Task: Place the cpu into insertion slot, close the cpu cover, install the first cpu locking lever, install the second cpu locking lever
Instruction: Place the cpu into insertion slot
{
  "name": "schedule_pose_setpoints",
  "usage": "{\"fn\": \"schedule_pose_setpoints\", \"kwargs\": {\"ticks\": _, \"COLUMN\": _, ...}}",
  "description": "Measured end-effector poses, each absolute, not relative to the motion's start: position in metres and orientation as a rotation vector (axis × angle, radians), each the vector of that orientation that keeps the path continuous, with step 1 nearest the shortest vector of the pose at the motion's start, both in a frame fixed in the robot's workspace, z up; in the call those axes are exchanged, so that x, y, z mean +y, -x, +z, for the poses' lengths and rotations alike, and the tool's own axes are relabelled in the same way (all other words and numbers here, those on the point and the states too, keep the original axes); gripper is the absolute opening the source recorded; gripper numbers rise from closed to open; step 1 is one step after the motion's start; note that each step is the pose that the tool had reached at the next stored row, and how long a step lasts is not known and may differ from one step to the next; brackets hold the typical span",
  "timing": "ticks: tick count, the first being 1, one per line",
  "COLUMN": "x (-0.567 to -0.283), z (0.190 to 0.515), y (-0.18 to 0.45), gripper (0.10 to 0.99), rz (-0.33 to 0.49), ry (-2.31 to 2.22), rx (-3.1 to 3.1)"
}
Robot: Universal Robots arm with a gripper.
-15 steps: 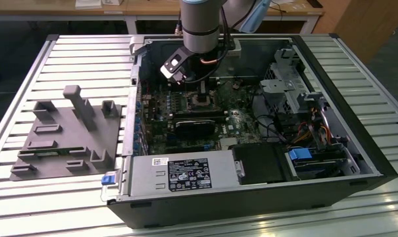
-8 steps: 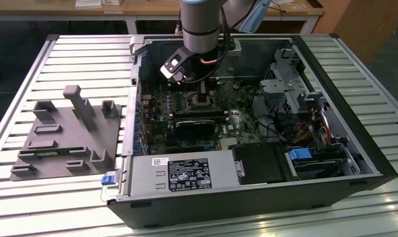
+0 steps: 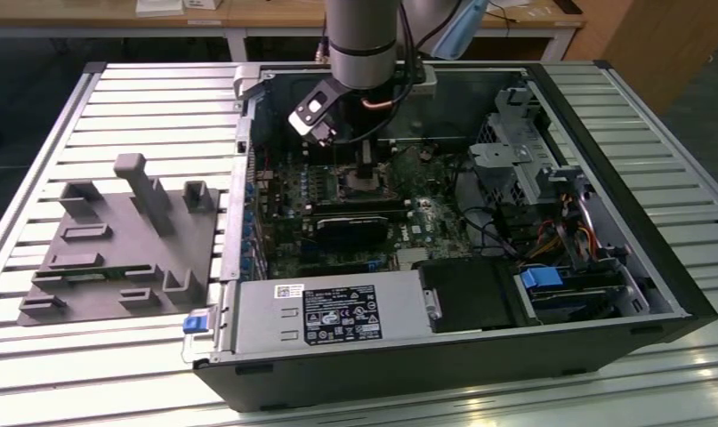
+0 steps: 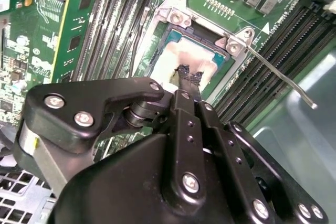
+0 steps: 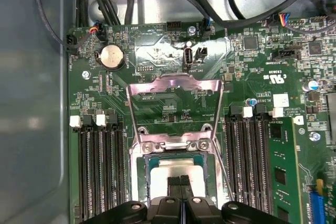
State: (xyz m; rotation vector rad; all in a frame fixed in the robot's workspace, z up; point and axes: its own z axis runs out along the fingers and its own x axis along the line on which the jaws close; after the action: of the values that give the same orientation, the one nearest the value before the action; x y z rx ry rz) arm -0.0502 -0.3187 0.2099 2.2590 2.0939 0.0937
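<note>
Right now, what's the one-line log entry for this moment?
gripper: shut, tips over cpu | cpu: in insertion slot | cpu cover: open | locking lever: unlatched

cpu (image 4: pixel 176 56): the top is showing as pale silvery-tan metal, smooth and dull.
cpu cover (image 5: pixel 173 83): thin bare sheet metal is gleaming brightly.
insertion slot (image 4: pixel 202 29): the rim is shining as silvery metal, and the inner frame is looking like dark matt plastic.
locking lever (image 4: pixel 278 72): a slim bare metal rod is glinting.
gripper (image 4: pixel 189 77): the matt black body is carrying shiny metal screws.
circuit board (image 5: pixel 247 72): green lacquer is looking semi-glossy.
table (image 3: pixel 133 98): ribbed metal slats are reflecting light.
fixture block (image 3: pixel 109 240): grey plastic is looking matt.
</note>
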Motion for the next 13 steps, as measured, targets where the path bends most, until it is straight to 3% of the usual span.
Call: {"fn": "schedule_pose_setpoints", "kwargs": {"ticks": 13, "x": -0.319, "z": 0.238, "y": 0.05, "gripper": 0.106, "rz": 0.094, "ry": -2.258, "rx": 2.093}}
